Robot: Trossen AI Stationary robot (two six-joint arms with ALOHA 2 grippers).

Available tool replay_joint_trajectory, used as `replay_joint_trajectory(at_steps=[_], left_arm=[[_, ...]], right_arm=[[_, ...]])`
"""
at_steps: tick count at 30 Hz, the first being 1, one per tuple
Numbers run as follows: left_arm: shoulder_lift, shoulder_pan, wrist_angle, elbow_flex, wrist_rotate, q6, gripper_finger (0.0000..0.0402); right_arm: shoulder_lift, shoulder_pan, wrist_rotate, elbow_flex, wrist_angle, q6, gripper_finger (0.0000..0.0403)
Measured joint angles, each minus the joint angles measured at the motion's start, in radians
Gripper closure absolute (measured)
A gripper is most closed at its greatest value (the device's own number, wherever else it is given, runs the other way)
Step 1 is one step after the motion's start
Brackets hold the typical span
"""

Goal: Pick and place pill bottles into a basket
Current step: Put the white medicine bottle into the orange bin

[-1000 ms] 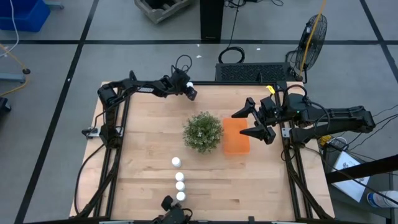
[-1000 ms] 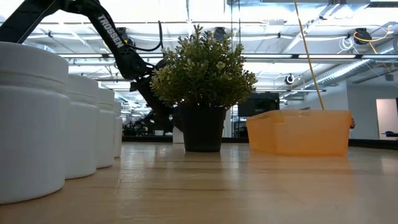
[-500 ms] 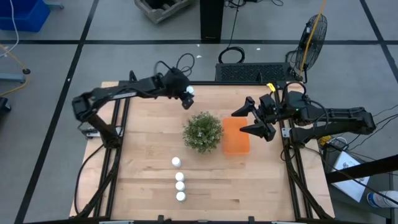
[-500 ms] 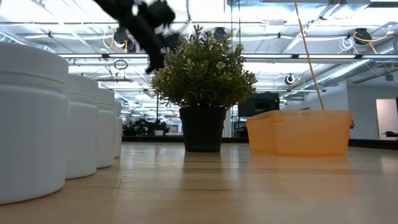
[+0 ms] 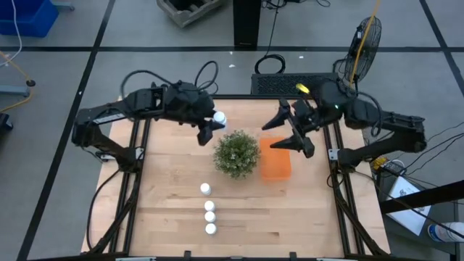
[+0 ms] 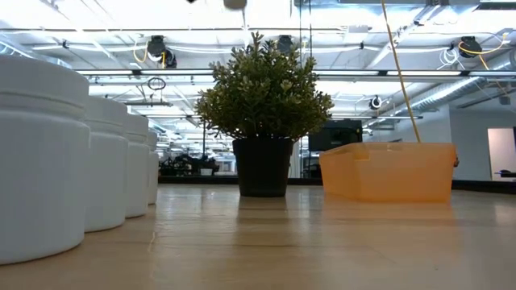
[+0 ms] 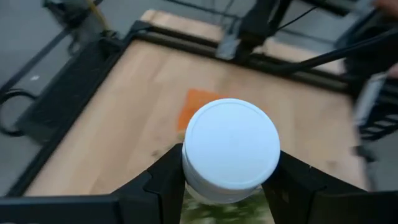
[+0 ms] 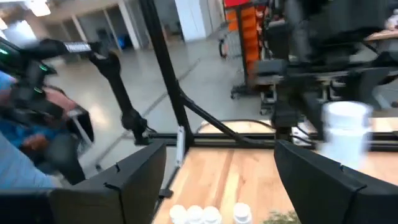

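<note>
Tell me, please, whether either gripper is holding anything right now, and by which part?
The left gripper holds a pill bottle, its fingers clamped on the sides just under the cap. The right gripper is open and holds nothing.

No text or label can be read.

Five pill bottles in all: one [image 5: 219,117] up off the bench in the left gripper [image 5: 209,125], and four [image 5: 209,208] standing in a short line toward the near edge of the bench [image 5: 167,174]. One orange basket [image 5: 275,159]. One potted plant [image 5: 236,154]. Two arms over the bench, so two grippers, the other being the right gripper [image 5: 293,130].
</note>
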Motion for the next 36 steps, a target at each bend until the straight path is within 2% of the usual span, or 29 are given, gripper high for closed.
replay_joint_trajectory(at_steps=[4, 8, 11, 15, 20, 28, 31, 36], left_arm=[[0.001, -0.064, -0.008, 0.055, 0.021, -0.038, 0.0222], [0.001, -0.109, -0.039, 0.059, 0.027, -0.068, 0.0222], [0.002, -0.129, -0.092, 0.059, 0.023, -0.093, 0.0222], [0.002, -0.158, -0.143, 0.059, 0.024, -0.109, 0.0222], [0.001, -0.185, -0.151, 0.059, 0.052, -0.117, 0.0222], [0.002, -0.222, -0.192, 0.059, 0.062, -0.125, 0.0222], [0.002, -0.215, -0.229, 0.059, 0.039, -0.145, 0.0222], [0.002, -0.2, -0.279, 0.058, -0.043, -0.159, 0.0222]], right_arm=[[0.144, 0.0, -0.056, 0.218, -0.142, -0.051, 0.0105], [0.291, 0.0, -0.173, 0.4, -0.214, -0.057, 0.0102], [0.385, 0.0, -0.206, 0.513, -0.273, -0.083, 0.0102], [0.472, -0.008, -0.209, 0.601, -0.303, -0.119, 0.0101], [0.539, -0.026, -0.264, 0.621, -0.276, -0.114, 0.0101], [0.597, -0.03, -0.213, 0.621, -0.293, -0.169, 0.0114], [0.598, -0.039, -0.124, 0.621, -0.313, -0.199, 0.0118], [0.574, -0.062, 0.096, 0.621, -0.364, -0.277, 0.0119]])
